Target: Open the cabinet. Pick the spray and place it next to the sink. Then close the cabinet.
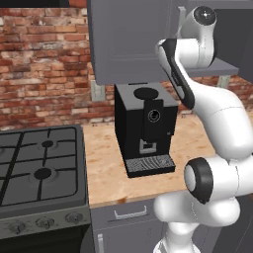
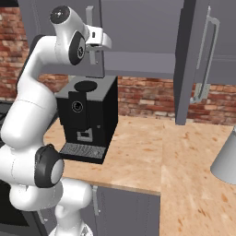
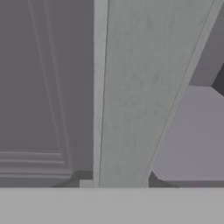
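Note:
The grey cabinet's (image 1: 128, 39) left door faces me, closed. Its right door (image 2: 184, 60) stands swung out, the long silver handle (image 2: 207, 50) showing on it. My gripper (image 2: 94, 46) is raised to the left door's vertical silver handle (image 2: 93, 59) and looks shut on that bar. In the hand view the pale bar (image 3: 140, 87) runs very close in front of me. The door panel (image 3: 43, 87) lies to its left and the grey cabinet inside (image 3: 192, 131) to its right. The fingertips are hidden there. The spray and the sink are out of view.
A black coffee machine (image 1: 146, 128) stands on the wooden counter (image 2: 152, 152) right under the cabinet. A gas stove (image 1: 39, 168) sits to the left. A grey rounded object (image 2: 226, 161) is at the counter's right edge. Grey drawers (image 1: 131, 212) run below.

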